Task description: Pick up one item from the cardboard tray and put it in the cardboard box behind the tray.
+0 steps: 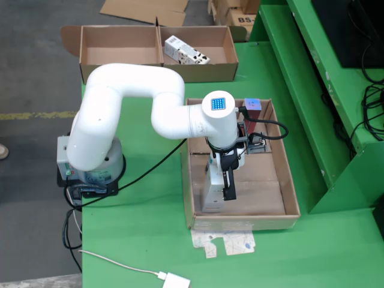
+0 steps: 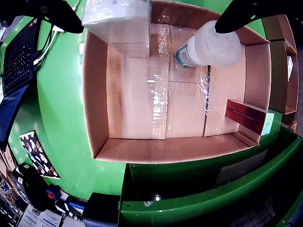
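So my fingers are spread wide right now, nothing clamped. In the wrist view one dark tip sits top left and the other top right. The gripper is hanging above the cardboard tray.

Closest to me is the white box, shiny like it's wrapped in film, pushed into a tray corner. My worry: the white bottle stands upright just beside it, and my right-hand tip looks to be over that bottle. If I close like this I'd guess I either pinch both or knock the bottle over. The film could also be slippery, so the box might slide out on the lift. And with the tray wall so close, a finger may snag on cardboard.

Further off, the red box leans against the opposite wall, well clear.

Farthest is the cardboard box behind the tray. Carry too low and I'd clip its wall.
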Robot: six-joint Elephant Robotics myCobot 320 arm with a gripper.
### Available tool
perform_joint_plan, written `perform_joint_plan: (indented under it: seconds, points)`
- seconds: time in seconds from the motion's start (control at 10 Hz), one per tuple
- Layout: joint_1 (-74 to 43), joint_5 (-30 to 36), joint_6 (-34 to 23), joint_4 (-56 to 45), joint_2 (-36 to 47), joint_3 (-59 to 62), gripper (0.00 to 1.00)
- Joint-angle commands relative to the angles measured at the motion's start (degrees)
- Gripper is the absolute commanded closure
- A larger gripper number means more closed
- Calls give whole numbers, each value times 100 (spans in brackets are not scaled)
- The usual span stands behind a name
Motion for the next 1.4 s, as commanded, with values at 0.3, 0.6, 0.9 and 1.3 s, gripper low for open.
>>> perform_joint_plan:
  seconds: [0.3,0.6,0.9,1.3]
  points:
    - [-42,-37,62,127,109,-5,0]
    - [-98,-39,62,152,121,-70,0]
    - [-98,-39,62,152,121,-70,0]
    - [-98,-39,62,152,121,-70,0]
